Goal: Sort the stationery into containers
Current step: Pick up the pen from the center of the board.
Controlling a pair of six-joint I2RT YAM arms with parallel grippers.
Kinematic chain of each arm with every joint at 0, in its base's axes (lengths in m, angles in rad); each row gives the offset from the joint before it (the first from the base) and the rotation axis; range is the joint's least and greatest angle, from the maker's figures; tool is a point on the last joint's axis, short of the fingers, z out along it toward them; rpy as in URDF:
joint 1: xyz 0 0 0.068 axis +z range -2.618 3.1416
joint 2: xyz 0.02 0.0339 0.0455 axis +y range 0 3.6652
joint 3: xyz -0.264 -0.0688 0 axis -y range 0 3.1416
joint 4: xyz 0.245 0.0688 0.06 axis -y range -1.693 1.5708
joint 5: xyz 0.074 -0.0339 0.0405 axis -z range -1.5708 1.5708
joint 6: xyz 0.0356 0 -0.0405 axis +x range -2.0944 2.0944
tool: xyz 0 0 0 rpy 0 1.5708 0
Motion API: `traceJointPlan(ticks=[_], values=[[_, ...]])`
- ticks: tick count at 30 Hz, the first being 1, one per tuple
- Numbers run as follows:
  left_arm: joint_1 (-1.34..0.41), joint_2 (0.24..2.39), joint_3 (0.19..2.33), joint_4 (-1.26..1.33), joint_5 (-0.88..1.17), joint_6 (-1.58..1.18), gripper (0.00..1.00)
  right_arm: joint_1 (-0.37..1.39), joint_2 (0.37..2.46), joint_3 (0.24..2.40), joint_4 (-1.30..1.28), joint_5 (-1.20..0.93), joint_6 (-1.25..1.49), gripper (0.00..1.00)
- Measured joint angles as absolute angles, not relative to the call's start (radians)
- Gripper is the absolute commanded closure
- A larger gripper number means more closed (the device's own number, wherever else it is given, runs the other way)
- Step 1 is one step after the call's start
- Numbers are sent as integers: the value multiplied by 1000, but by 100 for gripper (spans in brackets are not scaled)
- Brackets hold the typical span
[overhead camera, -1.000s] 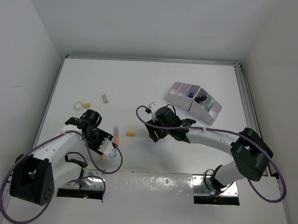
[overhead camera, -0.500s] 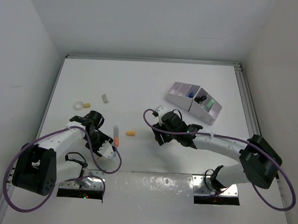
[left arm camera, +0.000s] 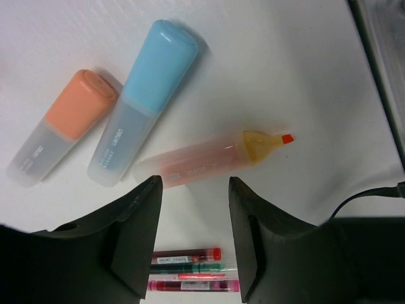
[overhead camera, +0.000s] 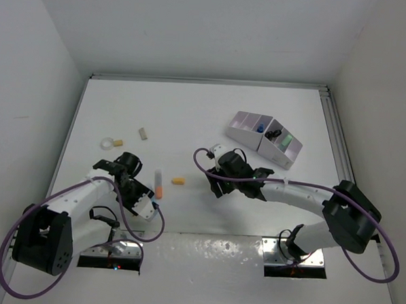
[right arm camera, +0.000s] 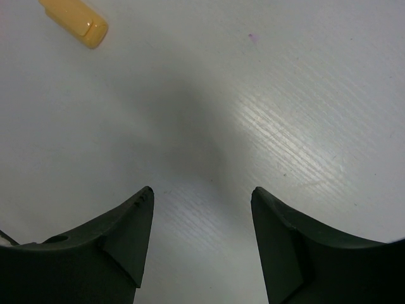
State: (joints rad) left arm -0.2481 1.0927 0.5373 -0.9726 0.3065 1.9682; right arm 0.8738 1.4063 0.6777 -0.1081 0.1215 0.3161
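Seen from above, the white organizer (overhead camera: 264,136) stands in the upper right part of the surface (overhead camera: 191,110), with a blue item and a dark item inside its compartments. The left arm (overhead camera: 78,196) reaches from the lower left toward the middle, and the left jaws are just beside an orange marker (overhead camera: 159,185) lying there. A small yellow cap (overhead camera: 178,181) lies between the two arms, near the right jaws at the centre of the frame. A grey eraser (overhead camera: 143,133) and a clear ring (overhead camera: 108,143) lie at the left, well apart from the organizer. In the left wrist view the left jaws are spread and pinch nothing. Just past their tips lies an uncapped orange marker (left arm camera: 209,158), its tip pointing to the right. Above it, in the upper left, a blue marker (left arm camera: 142,101) and a capped orange marker (left arm camera: 63,126) lie side by side. Thin pens (left arm camera: 190,272), red and green, show in the gap at the bottom. In the right wrist view the right jaws are also spread, above bare surface, and the yellow cap (right arm camera: 73,22) lies in the upper left corner.
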Motion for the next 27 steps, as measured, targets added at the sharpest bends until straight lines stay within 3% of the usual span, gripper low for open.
traceJointPlan(ticks=[11, 18, 23, 27], values=[[-297, 1137, 511, -910, 285, 1977, 52, 874, 1429, 695, -133, 94, 316, 38], [-347, 1181, 508, -872, 268, 1978, 55, 874, 1454, 696, -146, 73, 322, 38], [-364, 1198, 513, -873, 264, 1977, 68, 873, 1454, 696, -163, 74, 322, 38], [-366, 1206, 518, -871, 263, 1980, 95, 873, 1453, 696, -167, 78, 322, 38]])
